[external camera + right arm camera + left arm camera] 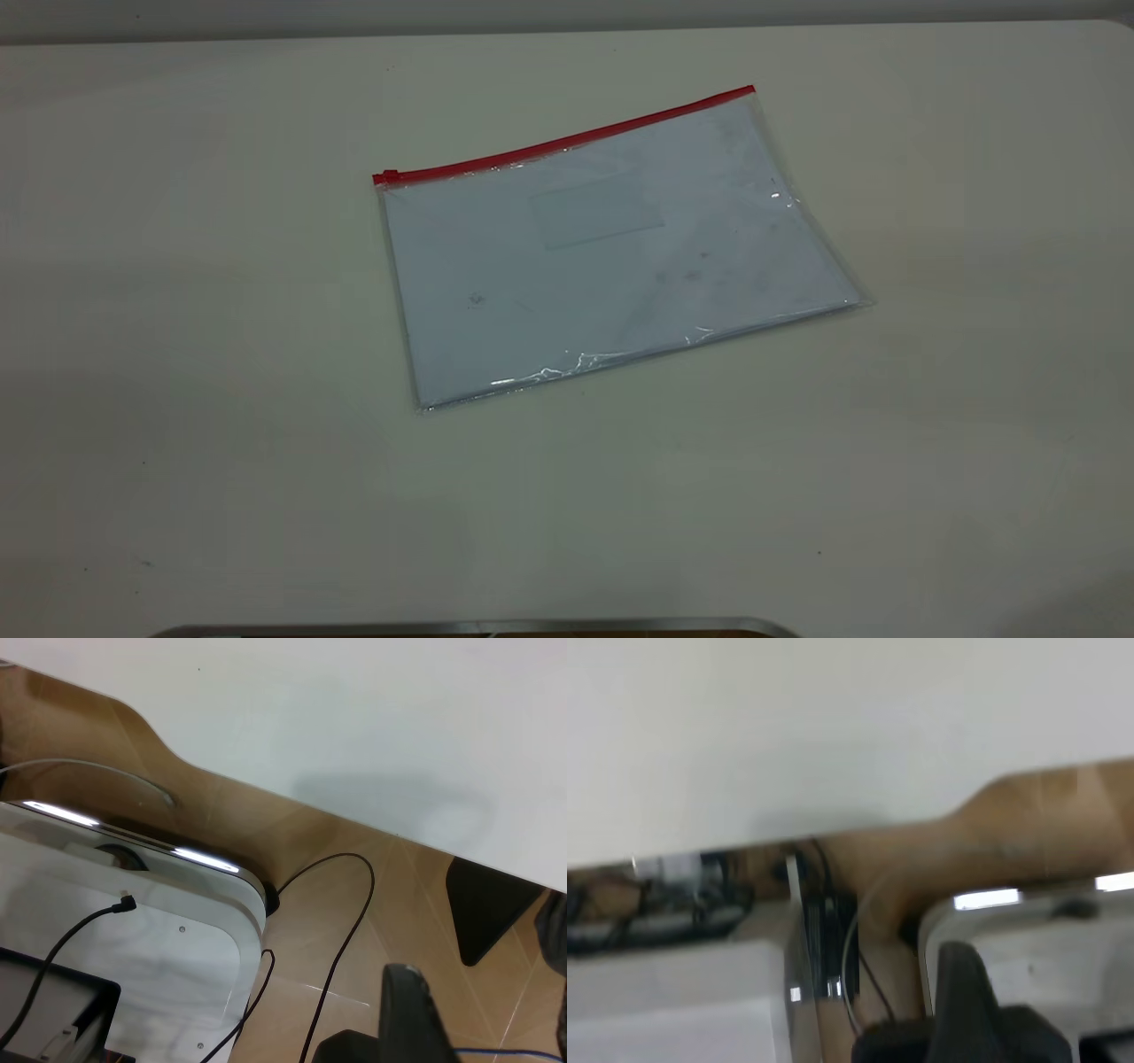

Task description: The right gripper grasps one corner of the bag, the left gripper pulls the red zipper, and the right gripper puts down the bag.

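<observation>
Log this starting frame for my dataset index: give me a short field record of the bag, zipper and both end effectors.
bag: flat on the table, white paper inside
red zipper: along the far long edge
slider: at the zipper's left end
left end effector: off the table, by its edge
right end effector: off the table, above the floor
contact with bag: none

Cream table (pixel 221 354), brown floor (pixel 425 930), black cables (pixel 341 930), white cabinet (pixel 159 930)
</observation>
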Controlling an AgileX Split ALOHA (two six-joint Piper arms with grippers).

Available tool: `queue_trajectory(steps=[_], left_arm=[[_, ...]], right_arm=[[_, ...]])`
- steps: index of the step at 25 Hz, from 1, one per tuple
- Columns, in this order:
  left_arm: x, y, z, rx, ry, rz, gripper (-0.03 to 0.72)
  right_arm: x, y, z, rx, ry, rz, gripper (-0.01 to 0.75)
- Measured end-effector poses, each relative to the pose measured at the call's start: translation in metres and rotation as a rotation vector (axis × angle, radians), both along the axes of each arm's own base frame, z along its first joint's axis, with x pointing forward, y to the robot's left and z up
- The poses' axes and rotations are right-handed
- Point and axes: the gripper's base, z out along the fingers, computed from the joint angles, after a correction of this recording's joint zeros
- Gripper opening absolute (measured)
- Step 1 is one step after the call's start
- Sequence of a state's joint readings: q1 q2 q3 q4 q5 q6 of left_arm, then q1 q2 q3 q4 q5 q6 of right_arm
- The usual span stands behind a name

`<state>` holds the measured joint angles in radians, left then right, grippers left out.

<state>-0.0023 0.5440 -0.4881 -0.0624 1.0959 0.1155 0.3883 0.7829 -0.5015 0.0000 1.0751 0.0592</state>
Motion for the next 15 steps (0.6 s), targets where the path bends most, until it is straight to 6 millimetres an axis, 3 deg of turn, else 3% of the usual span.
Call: queue_trajectory(steps=[10,15], left_arm=[[-0.051,0.000,0.012,-0.004,-0.357,0.005,0.511],[-0.070,0.000,0.012,-0.005,-0.483,0.004,0.511]], right_arm=[[-0.001,-0.002,0.002,0.006,-0.015,-0.009,0.435],[-0.012,-0.021,0.014,0.065,-0.123,-0.196,0.435]])
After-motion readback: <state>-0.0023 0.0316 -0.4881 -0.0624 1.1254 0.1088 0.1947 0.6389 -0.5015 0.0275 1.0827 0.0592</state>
